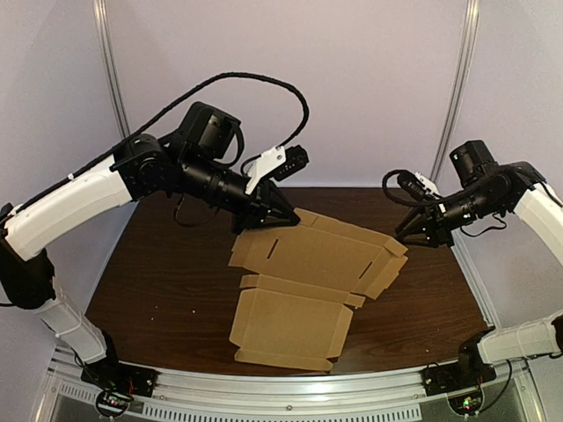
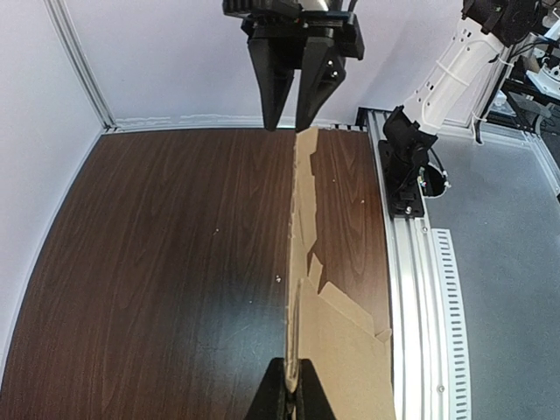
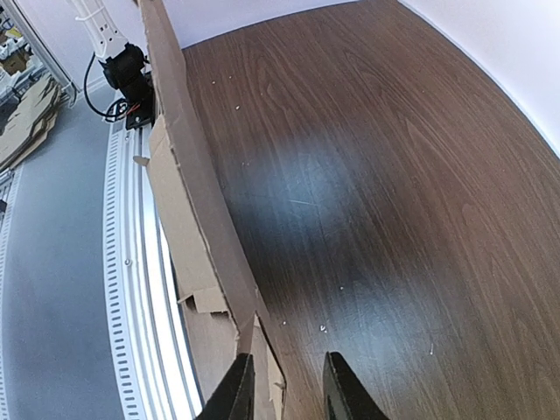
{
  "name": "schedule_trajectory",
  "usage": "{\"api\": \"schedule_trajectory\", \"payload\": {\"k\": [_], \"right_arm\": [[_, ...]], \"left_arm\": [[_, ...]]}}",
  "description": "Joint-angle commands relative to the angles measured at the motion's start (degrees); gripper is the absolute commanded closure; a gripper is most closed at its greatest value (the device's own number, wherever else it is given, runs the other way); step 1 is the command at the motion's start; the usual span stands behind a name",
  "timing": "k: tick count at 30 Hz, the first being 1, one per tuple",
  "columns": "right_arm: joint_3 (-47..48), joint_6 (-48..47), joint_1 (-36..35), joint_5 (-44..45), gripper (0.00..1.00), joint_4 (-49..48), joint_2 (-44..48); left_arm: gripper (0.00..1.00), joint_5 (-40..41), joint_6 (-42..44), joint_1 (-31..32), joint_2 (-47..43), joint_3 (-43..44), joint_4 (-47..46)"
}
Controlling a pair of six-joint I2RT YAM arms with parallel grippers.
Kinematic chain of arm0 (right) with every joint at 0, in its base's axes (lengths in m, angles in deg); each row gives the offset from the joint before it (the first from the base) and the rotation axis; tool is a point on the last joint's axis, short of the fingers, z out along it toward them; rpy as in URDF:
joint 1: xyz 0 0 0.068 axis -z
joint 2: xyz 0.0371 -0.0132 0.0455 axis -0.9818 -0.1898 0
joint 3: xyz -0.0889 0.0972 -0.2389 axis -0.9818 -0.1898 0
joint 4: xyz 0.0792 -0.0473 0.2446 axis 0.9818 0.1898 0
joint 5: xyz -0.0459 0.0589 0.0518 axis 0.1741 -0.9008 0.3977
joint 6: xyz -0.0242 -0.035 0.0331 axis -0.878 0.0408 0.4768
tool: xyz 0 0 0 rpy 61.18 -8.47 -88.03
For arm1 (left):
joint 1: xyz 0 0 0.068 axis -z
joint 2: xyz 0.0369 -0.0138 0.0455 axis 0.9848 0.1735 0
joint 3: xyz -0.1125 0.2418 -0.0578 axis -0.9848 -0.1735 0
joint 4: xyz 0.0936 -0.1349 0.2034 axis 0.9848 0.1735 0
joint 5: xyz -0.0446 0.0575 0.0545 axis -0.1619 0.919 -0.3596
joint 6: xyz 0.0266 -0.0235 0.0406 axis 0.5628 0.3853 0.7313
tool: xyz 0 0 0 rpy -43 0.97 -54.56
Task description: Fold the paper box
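Left gripper (image 2: 287, 394) is clamped tight on the far edge of the paper box (image 1: 303, 264), so that panel is held raised while the rest slopes down from it onto the table (image 1: 167, 272). Right gripper (image 3: 289, 360) is parted, and the opposite edge is seen between its fingers, not pinched. Light, floppy card is judged likely, so holds are best taken near creases.

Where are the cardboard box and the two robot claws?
cardboard box (image 1: 295, 321), top view, on its flat near panel.
left gripper (image 1: 287, 217), top view, between its fingertips.
right gripper (image 1: 405, 235), top view, between its fingertips.
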Motion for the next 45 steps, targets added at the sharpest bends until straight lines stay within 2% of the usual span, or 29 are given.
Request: {"api": "schedule_trajectory", "payload": {"k": [1,10,19,24,32,34,37,40,43,45], "right_arm": [[-1.35,-5.11,0.23,0.69,0.72,4.30,2.53],[-0.99,-4.73,-0.20,-1.48,0.69,3.47,1.99],[-1.26,2.16,-1.17,-1.81,0.65,-6.65,1.37],[-0.33,1.04,-3.95,-0.91,0.62,-5.49,-0.18],[-1.17,0.00,-7.35,0.56,0.62,-5.38,-0.06],[-1.16,-0.28,-8.10,1.21,0.64,-5.23,-0.07],[-1.08,-0.59,-8.58,1.68,0.72,-5.18,-0.23],[-0.85,-0.60,-8.73,1.44,0.83,-5.19,-0.38],[-0.73,-0.73,-8.90,1.42,0.98,-5.15,-0.37],[-0.76,-0.95,-8.91,1.58,1.00,-5.13,-0.07]], "left_arm": [[1.00,1.76,-0.58,-0.32,-1.53,-0.47,-3.43],[1.00,0.57,-1.19,-0.26,-0.84,-0.11,-4.25],[1.00,-2.07,-0.95,-0.30,-0.49,0.37,-3.19],[1.00,-2.91,-0.93,-0.26,-0.50,0.33,-3.10],[1.00,-3.52,-0.36,-0.33,-0.55,-0.11,-3.19],[1.00,-3.69,-0.24,-0.26,-0.55,-0.14,-3.29],[1.00,-3.85,-0.14,-0.27,-0.48,-0.11,-3.21],[1.00,-3.69,-0.01,-0.26,-0.47,-0.11,-3.06],[1.00,-2.97,-0.05,-0.39,-0.35,-0.13,-3.06],[1.00,-2.08,-0.15,-0.45,-0.28,-0.20,-3.12]]}}
